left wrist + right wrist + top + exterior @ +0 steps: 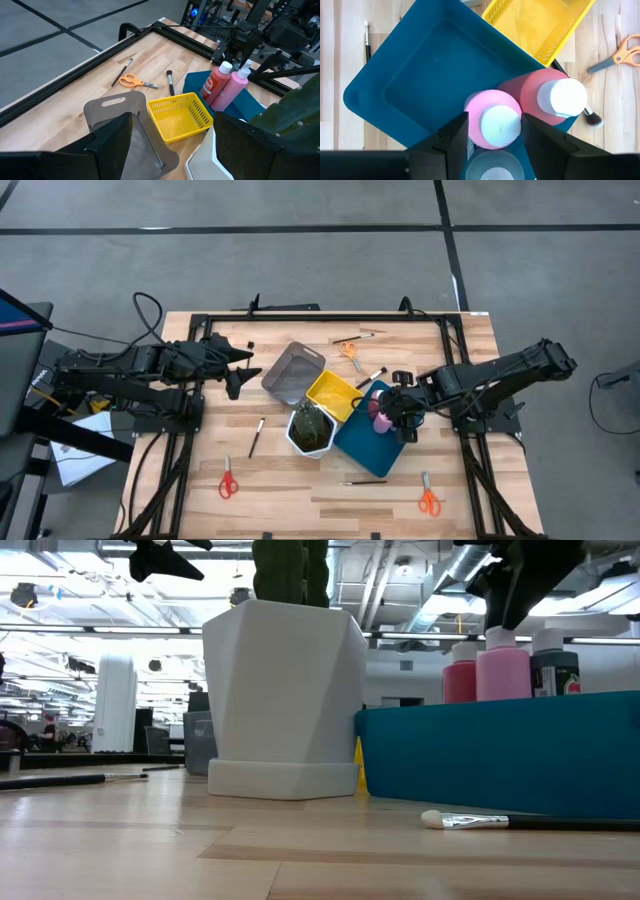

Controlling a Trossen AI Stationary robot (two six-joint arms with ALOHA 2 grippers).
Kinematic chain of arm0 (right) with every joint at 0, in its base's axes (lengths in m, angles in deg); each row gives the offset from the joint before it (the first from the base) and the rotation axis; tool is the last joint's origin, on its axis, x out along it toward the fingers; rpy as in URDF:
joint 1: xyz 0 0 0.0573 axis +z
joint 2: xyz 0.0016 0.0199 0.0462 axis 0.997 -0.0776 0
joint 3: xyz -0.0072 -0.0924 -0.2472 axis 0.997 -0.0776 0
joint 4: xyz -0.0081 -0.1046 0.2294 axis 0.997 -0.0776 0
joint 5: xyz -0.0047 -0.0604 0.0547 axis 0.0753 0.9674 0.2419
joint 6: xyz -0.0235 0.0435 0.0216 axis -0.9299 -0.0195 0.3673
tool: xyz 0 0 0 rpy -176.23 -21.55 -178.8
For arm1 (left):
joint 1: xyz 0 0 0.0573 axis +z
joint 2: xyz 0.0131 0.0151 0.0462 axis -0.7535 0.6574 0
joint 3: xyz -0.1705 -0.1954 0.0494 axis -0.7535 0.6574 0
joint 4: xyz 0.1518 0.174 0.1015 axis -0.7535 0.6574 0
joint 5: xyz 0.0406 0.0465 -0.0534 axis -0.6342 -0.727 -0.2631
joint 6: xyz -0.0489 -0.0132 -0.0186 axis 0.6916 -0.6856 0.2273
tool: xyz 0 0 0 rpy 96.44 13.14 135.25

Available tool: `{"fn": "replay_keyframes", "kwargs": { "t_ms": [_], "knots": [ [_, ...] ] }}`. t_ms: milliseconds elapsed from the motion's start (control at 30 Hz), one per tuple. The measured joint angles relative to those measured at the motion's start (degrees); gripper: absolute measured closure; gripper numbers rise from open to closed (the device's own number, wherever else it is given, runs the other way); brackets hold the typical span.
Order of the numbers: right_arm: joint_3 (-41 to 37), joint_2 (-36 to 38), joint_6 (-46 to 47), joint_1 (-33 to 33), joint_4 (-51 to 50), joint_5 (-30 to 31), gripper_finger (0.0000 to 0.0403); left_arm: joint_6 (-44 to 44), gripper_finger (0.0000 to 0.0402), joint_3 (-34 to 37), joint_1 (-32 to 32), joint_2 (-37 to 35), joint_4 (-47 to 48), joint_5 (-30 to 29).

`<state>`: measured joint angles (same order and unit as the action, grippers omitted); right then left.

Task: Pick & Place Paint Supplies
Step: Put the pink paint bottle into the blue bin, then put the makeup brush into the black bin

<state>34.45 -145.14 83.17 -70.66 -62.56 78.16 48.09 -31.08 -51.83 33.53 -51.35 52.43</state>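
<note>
Two pink bottles, a redder one (555,95) and a paler one (495,125), stand upright in the blue tray (420,75) beside a grey white-capped bottle (555,665). My right gripper (495,131) is open above the tray, pointing down, with one finger on each side of the paler bottle's white cap (497,637). My left gripper (243,370) hovers open by the grey tray (292,372). Orange scissors (350,352), red scissors (228,483), another orange pair (429,500) and thin brushes (256,437) (365,482) (372,377) lie flat on the table. My right gripper comes at the paler pink bottle from above, its fingers (540,135) either side of the white cap (512,127). I cannot tell whether they touch it. The bottle stands upright on the blue tray's floor.
The white hexagonal pot (310,430) with a green plant stands against the blue tray and the yellow tray (333,395). A black frame (320,317) runs round the wooden table. Bare wood lies along the near edge between the scissors.
</note>
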Motion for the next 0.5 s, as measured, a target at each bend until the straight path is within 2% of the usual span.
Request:
{"fn": "replay_keyframes", "kwargs": {
  "t_ms": [233, 500],
  "knots": [
    [0.0, 2.6, 1.8, 0.0, 0.6, 0.0, 0.0216, 0.0, 0.0129, 0.0, 0.0, 0.0, 0.0, 0.0],
    [-0.1, 10.0, 6.7, 0.2, 6.7, 0.0, 0.0215, 0.0, 0.0129, 0.0, 0.0, 0.0, 0.0, 0.0]
  ]
}}
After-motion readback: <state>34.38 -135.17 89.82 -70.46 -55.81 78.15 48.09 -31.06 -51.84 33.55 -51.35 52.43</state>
